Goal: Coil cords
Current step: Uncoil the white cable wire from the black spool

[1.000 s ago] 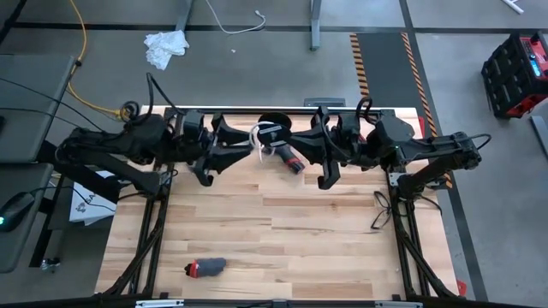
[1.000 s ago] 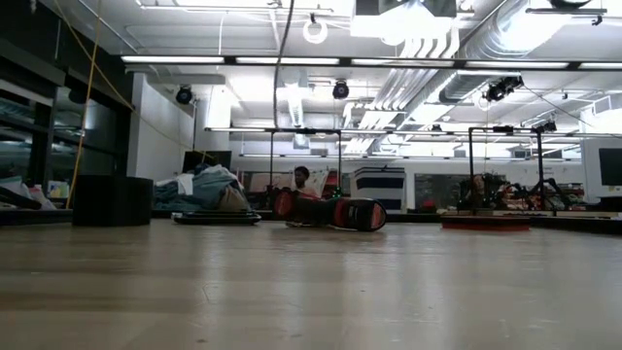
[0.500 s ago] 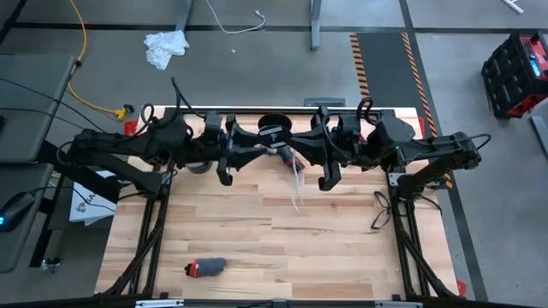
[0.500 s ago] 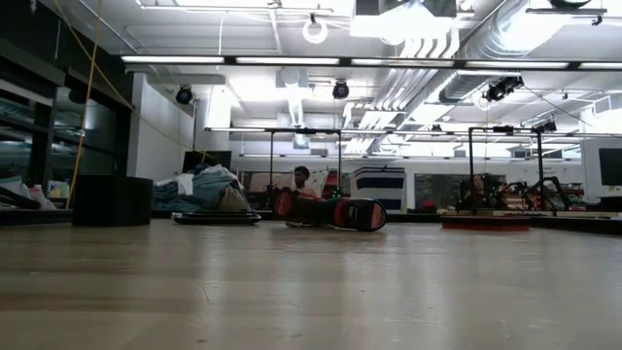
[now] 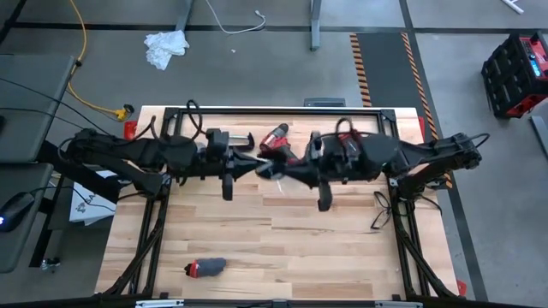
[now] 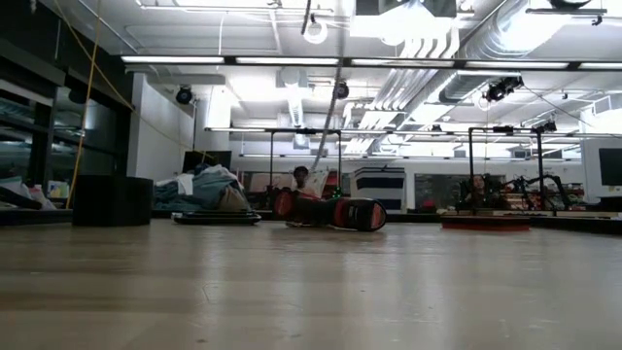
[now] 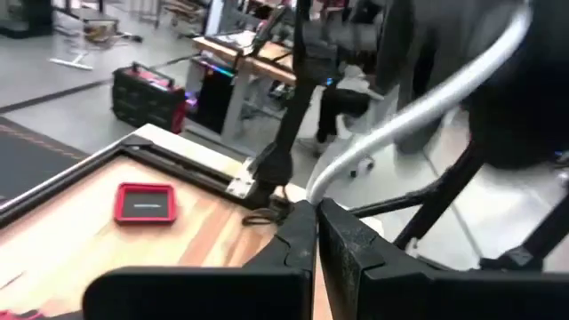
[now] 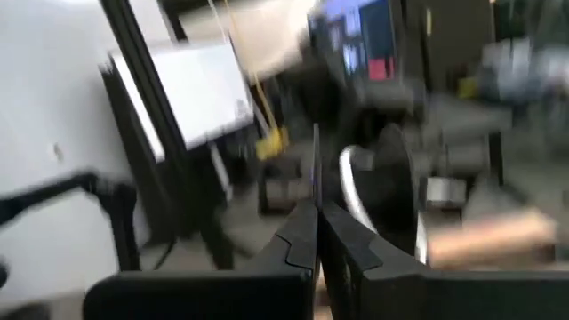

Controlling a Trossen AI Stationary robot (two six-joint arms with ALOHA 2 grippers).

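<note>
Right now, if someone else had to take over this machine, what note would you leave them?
Left gripper: shut on the white cable, above the far middle of the table.
Right gripper: shut, tip to tip with the left one; I cannot tell whether it grips the cable.
Done: the cable is up off the table.
Left to do: no neat coil shows, so wind it and set it down.

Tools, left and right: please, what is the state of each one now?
Left tool: closed on the white cable.
Right tool: closed; whether it grips anything cannot be told.
</note>
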